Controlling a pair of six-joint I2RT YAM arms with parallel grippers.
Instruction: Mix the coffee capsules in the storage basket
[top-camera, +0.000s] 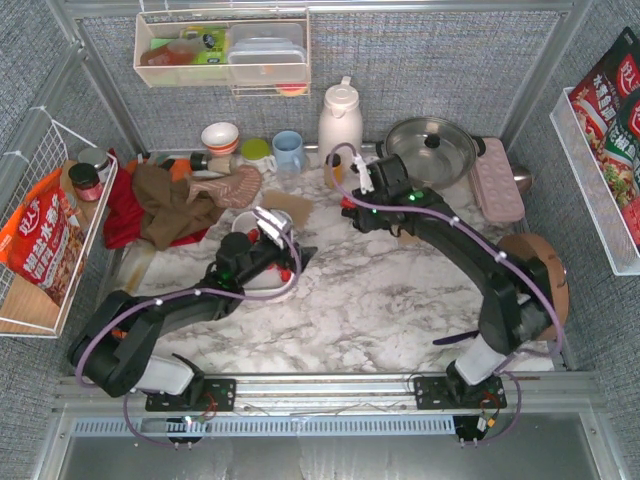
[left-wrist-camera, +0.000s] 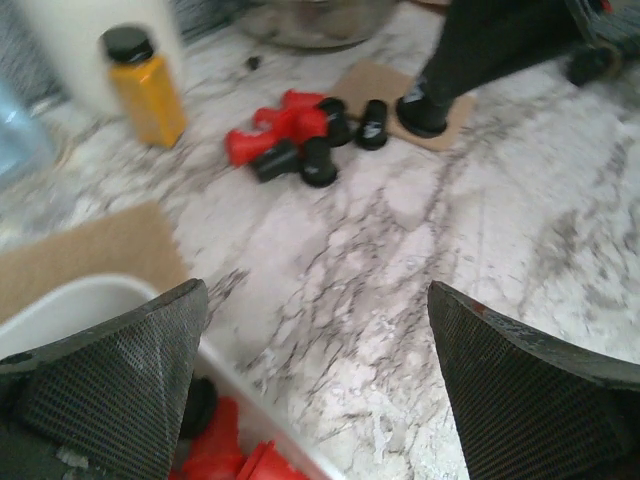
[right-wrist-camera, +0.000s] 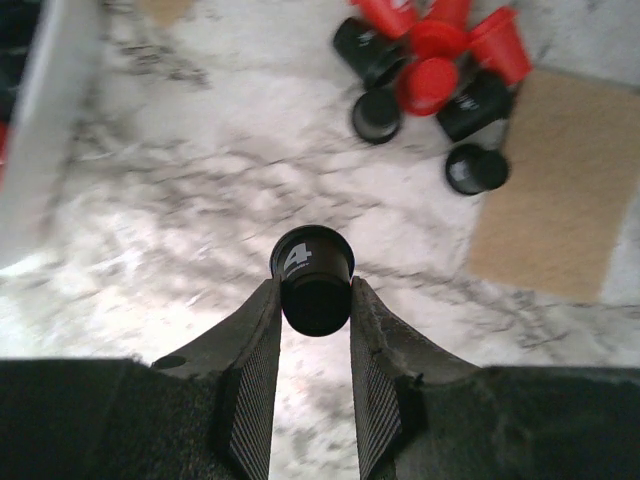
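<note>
Right gripper: clenched on one black capsule, pinched between both fingertips (a white mark shows on its side).
Left gripper: released, jaws spread wide with nothing between them.
Coffee capsules: a red and black cluster on the marble table, ahead and right of the right gripper, touching a tan mat.
Storage basket: white rim beneath the left gripper's left finger, red capsules inside.

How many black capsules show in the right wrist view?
5. One black capsule sits pinched in the right claw; four more lie in the pile at upper right. Red capsules may hide others.
</note>
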